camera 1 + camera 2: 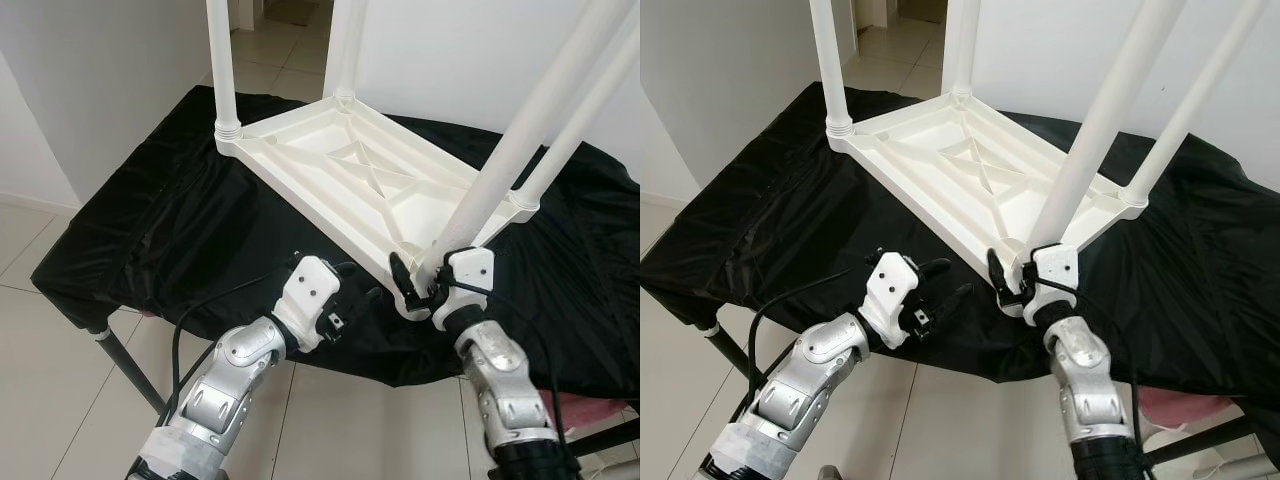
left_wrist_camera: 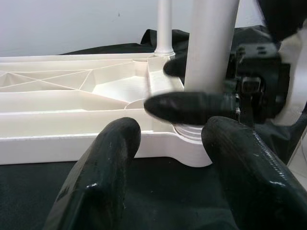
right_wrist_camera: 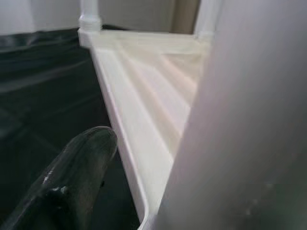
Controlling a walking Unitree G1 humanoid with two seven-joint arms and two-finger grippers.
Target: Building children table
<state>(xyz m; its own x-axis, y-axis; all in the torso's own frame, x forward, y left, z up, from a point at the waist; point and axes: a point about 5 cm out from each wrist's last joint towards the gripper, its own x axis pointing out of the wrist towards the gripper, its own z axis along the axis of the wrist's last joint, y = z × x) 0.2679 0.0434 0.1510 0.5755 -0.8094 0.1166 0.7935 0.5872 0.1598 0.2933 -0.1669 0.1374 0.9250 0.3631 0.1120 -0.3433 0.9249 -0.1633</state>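
A white plastic children's table (image 1: 340, 165) lies upside down on a black cloth (image 1: 170, 230), with its legs pointing up. My right gripper (image 1: 422, 278) is open around the base of the nearest leg (image 1: 520, 130), at the corner closest to me. In the left wrist view, one of its black fingers (image 2: 192, 108) crosses in front of that leg (image 2: 211, 43). My left gripper (image 1: 355, 285) is open just to the left of that corner, low over the cloth, and holds nothing. Its two fingers (image 2: 105, 172) point at the table's rim.
The cloth covers a work table on dark metal legs (image 1: 130, 365), and its front edge is close below my grippers. Three other white legs (image 1: 222, 70) rise at the other corners. Tiled floor lies to the left, a white wall behind, and something pink (image 1: 600, 410) sits low at the right.
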